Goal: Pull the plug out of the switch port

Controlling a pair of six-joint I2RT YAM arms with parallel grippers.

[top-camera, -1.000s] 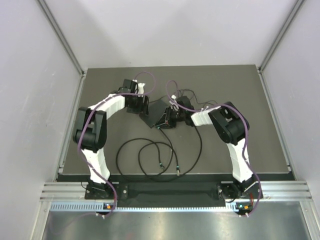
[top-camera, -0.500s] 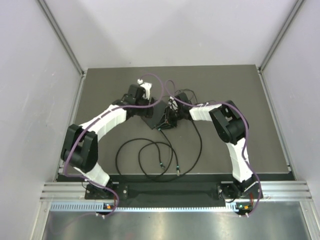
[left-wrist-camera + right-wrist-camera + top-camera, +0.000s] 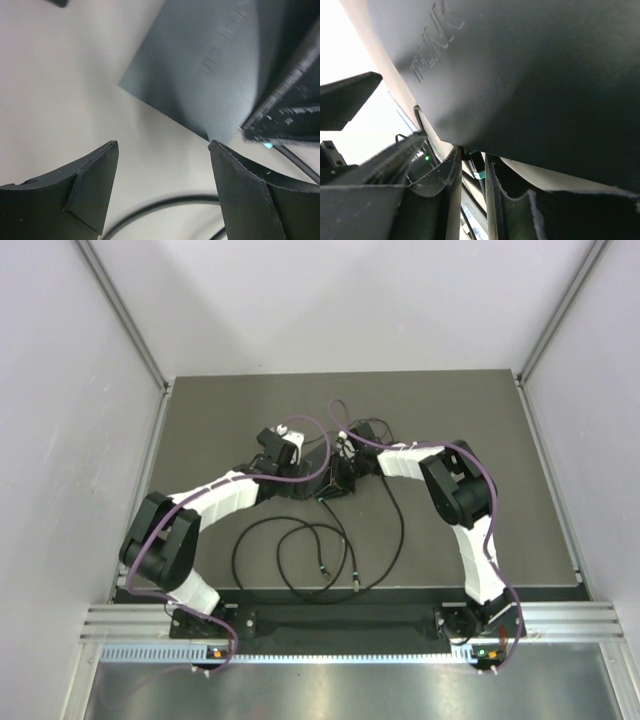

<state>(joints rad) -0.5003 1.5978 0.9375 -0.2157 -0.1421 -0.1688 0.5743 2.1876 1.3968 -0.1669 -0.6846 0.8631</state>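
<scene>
Pinching the plug [image 3: 478, 172] at the socket edge of the switch [image 3: 200, 65] with right gripper [image 3: 472, 165], fingers nearly together around it; left gripper [image 3: 162, 145] spread wide, holding nothing.
Switch mid-table [image 3: 60, 75] between both grippers, just ahead of the left fingertips, unbraced. Likely to drag the whole box along if pulled now; could slip off the thin pinch onto the cable [image 3: 165, 204] and strain it; may jam if the latch tab isn't pressed.

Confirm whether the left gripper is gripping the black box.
No, the left gripper is open, fingers spread with nothing clamped between them.
</scene>
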